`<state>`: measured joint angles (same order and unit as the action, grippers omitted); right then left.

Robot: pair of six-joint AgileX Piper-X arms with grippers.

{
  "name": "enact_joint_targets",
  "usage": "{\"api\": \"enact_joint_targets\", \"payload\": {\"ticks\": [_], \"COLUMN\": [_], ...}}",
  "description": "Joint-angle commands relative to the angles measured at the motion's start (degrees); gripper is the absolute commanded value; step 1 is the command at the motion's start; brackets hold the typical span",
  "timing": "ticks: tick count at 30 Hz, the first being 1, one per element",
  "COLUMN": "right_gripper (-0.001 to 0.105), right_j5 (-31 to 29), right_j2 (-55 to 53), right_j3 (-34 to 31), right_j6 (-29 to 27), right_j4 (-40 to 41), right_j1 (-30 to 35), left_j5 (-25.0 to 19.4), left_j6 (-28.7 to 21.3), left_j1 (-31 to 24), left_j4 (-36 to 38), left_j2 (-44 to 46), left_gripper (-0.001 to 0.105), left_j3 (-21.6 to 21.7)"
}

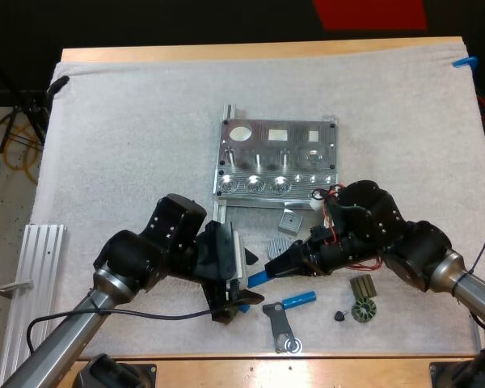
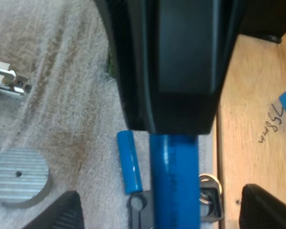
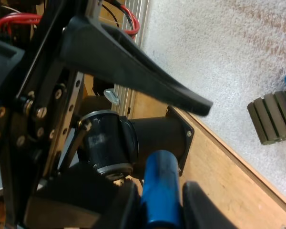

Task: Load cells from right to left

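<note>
Right pincer (image 3: 159,193) clamped on blue cell (image 3: 160,174), left pincer (image 2: 167,207) spread wide either side of it

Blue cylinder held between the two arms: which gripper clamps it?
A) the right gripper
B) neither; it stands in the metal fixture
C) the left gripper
A: in the right wrist view the right gripper presses on the blue cylinder from both sides, while in the left wrist view the left gripper has its fingers apart and clear of it.
</note>
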<state>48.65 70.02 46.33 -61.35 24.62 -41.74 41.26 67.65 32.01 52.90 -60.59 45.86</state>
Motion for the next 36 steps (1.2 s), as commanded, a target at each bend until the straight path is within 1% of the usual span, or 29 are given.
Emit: {"api": "enact_joint_targets", "payload": {"ticks": [1, 2, 4, 5, 8, 10, 12, 17, 19, 20, 21, 23, 25, 28, 29, 30, 31, 32, 33, 36], "right_gripper": [0.012, 0.012, 0.012, 0.012, 0.012, 0.012, 0.012, 0.012, 0.012, 0.012, 0.012, 0.012, 0.012, 0.012, 0.012, 0.012, 0.012, 0.012, 0.012, 0.012], "right_j5": [0.92, 0.92, 0.92, 0.7, 0.32, 0.45, 0.44, 0.44, -0.04, -0.18, -0.91, -3.62, -7.16, -11.58, -12.56, -14.26, -16.02, -16.63, -18.47, -21.94], "right_j2": [-0.15, -0.15, -0.15, -0.15, -0.15, -0.15, -0.15, -0.15, -0.15, -0.15, -0.15, -0.15, -0.15, -0.15, -0.15, -0.15, -0.15, -0.15, -0.15, -0.15], "right_j3": [0.53, 0.53, 0.53, 0.53, 0.53, 0.53, 0.53, 0.85, 1.46, 1.63, 2.05, 2.8, 4.11, 5.96, 6.42, 7.35, 8.32, 8.61, 9.53, 11.51], "right_j6": [-1.7, -2.0, -4.42, -4.66, -5.17, -6.96, -7.54, -10.33, -12.6, -13.04, -14.38, -16.61, -20.34, -24.93, -25.57, -28.03, -30.44, -31.49, -33.41, -36.74], "right_j4": [-0.34, -0.34, -0.34, -0.34, -0.34, -0.18, 0.1, 0.41, 1.57, 1.86, 2.74, 4.53, 7.85, 12.65, 13.81, 16.1, 18.32, 19.04, 20.91, 24.41], "right_j1": [0.13, 0.13, 0.53, 0.76, 2.55, 4.31, 5.53, 7.85, 7.94, 7.94, 7.94, 7.94, 7.94, 7.94, 7.94, 7.94, 7.94, 7.94, 7.94, 7.94], "left_j5": [-1.23, -1.67, -4.28, -4.73, -8.89, -11.07, -11.79, -16.6, -19.62, -20.34, -22.35, -24.78, -28.51, -31.62, -31.75, -32.18, -33.47, -34.37, -36.29, -40.34], "left_j6": [0.41, 0.41, 0.41, 0.41, 0.41, 0.41, 0.41, 3.6, 6.34, 7.01, 8.27, 10.09, 13.79, 19.21, 20.18, 22.39, 25.04, 25.9, 28.11, 30.74], "left_j1": [0.27, 0.27, 0.27, 0.27, 0.27, 0.27, 0.27, 0.07, -0.03, -0.03, -0.03, -0.03, -0.03, -0.03, -0.03, -0.03, -0.03, -0.03, -0.03, -0.03], "left_j4": [0.72, 1.14, 3.83, 4.37, 8.85, 11.63, 13.09, 13.26, 12.97, 12.98, 12.78, 12.28, 10.92, 8.99, 8.74, 8.08, 7.43, 7.16, 6.72, 6.2], "left_j2": [0.43, 0.43, 0.43, 0.43, 0.43, 0.43, 0.43, 1.37, 2.35, 2.53, 3.29, 4.66, 6.38, 8.84, 9.18, 10.08, 10.98, 11.38, 12.2, 13.96], "left_gripper": [0.066, 0.066, 0.066, 0.066, 0.066, 0.066, 0.066, 0.066, 0.066, 0.066, 0.066, 0.066, 0.066, 0.066, 0.066, 0.066, 0.066, 0.066, 0.066, 0.066], "left_j3": [1.16, 1.43, 3.67, 4.26, 7.1, 8.74, 9.79, 11.48, 11.85, 11.94, 12.09, 12.07, 12.07, 12.07, 12.07, 12.07, 12.07, 12.07, 12.07, 12.07]}}
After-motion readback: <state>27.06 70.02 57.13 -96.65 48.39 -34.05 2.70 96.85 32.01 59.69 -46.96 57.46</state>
